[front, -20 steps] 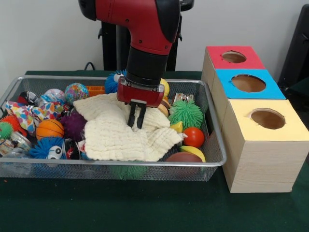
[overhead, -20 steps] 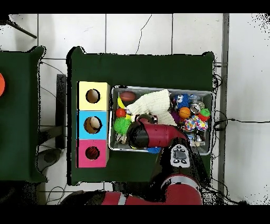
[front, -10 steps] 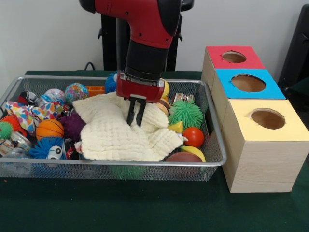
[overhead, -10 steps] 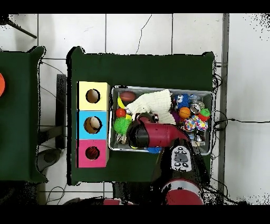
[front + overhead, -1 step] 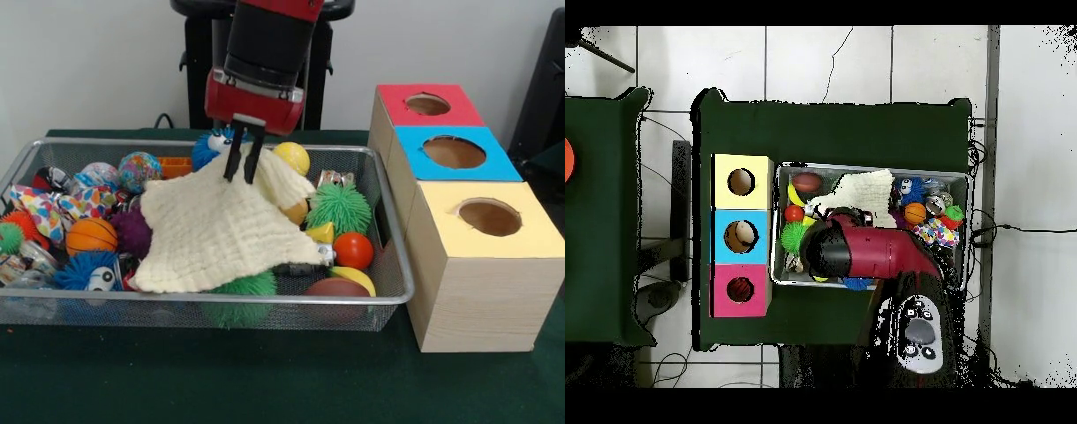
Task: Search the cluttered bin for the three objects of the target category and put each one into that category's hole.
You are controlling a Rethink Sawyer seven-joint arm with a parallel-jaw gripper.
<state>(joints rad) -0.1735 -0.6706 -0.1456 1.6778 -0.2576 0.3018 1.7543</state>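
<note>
Toys fill the wire mesh bin on the green desk, and a cream muslin cloth lies over the middle of them. The end effector has its two fingers pinched together on a fold near the cloth's far edge, so that corner peaks upward while the rest drapes down over the pile.

The cloth looks light, limp and a little grippy. It should hang from a single pinch without slipping, but it may drag small toys along. A pinch near an edge or corner suits it better than a grab at the middle.

Which category is the target cannot be told from these views. Round balls sit around the cloth: an orange basketball at the left, a red ball and a yellow ball at the right. They look smooth and firm, likely to roll or squirt out unless clamped across the widest part. The green spiky ball and the blue spiky ball with eyes look soft and squashy, forgiving of an off-centre hold.

Beside the bin stands a row of boxes, each with one hole on top: red box, blue box, yellow box.
</note>
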